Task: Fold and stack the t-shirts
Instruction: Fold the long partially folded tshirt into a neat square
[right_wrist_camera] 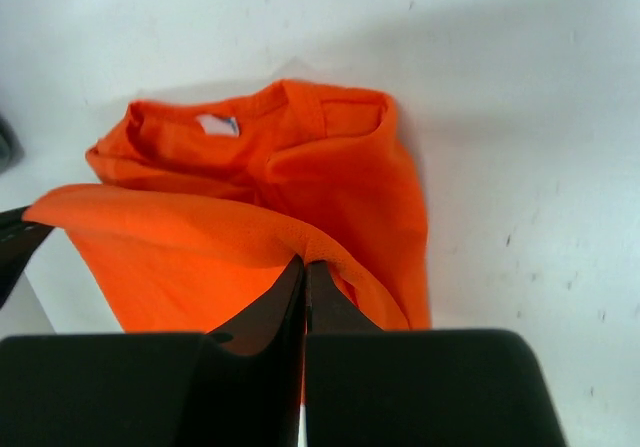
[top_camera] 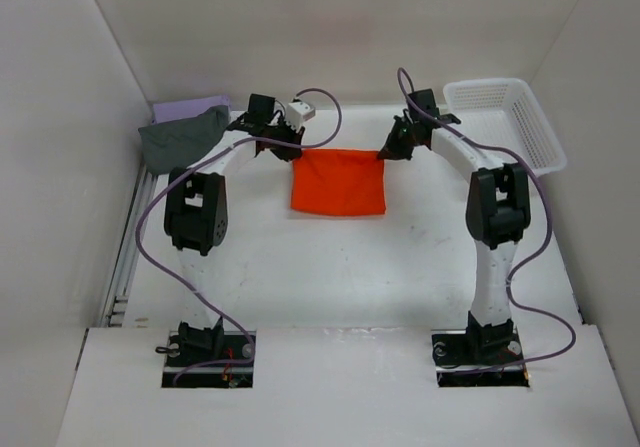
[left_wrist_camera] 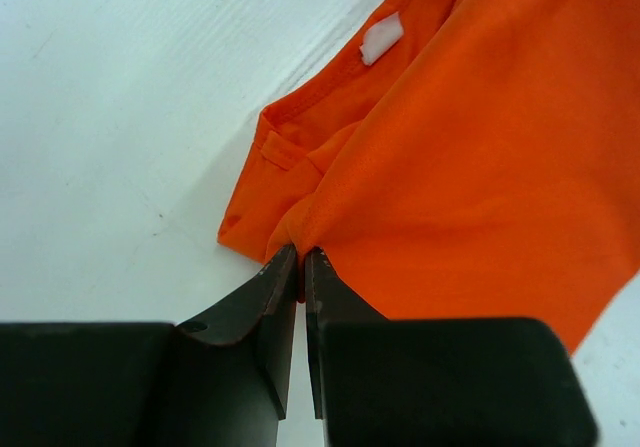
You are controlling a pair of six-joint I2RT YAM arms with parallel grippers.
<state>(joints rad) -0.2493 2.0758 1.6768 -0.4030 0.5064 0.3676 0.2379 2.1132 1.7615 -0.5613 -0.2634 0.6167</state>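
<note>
Orange shirt lay folded into a rough rectangle in the middle of the table, between my two arms. My left gripper was clenched on its far left corner, a fold of cloth pinched at the fingertips. My right gripper was clamped on the far right corner. It held that edge raised off the layer beneath, where the collar and a white label showed. A grey shirt sat bunched at the far left, partly covering a lavender shirt. A white basket stood at the far right.
</note>
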